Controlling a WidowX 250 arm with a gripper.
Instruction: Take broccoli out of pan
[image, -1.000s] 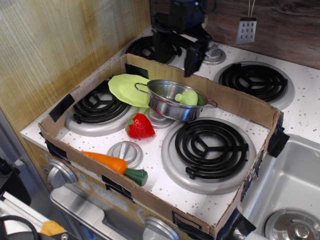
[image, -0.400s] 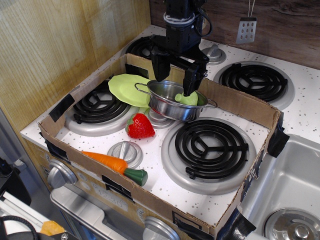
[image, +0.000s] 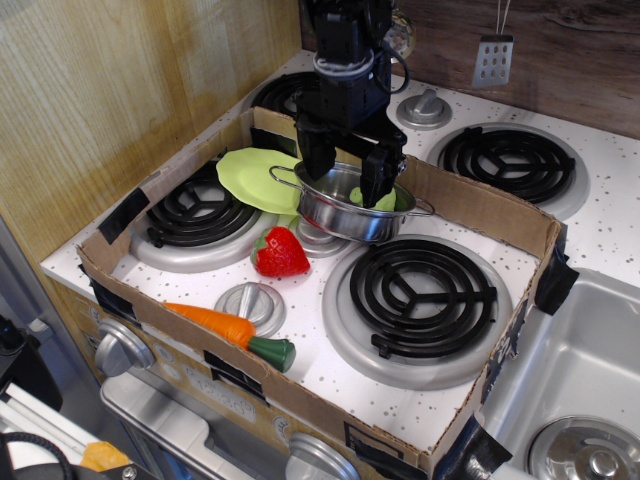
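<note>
The shiny steel pan (image: 345, 215) stands in the middle of the toy stove, inside the cardboard frame. The pale green broccoli (image: 388, 200) lies in its right part, mostly hidden behind my right finger. My black gripper (image: 345, 172) hangs straight over the pan with its jaws open. The left finger (image: 312, 160) is at the pan's far left rim. The right finger (image: 378, 178) dips into the pan next to the broccoli. I cannot tell whether it touches the broccoli.
A lime-green plate (image: 255, 175) lies left of the pan. A red strawberry (image: 279, 252) sits in front of the pan, a carrot (image: 232, 328) nearer the front edge. Black coil burners (image: 420, 290) and a cardboard frame (image: 480, 205) surround them. A sink (image: 580, 400) is at right.
The gripper came almost straight down toward the pan. Its fingers now reach the rim and inside. The broccoli and pan stay put.
</note>
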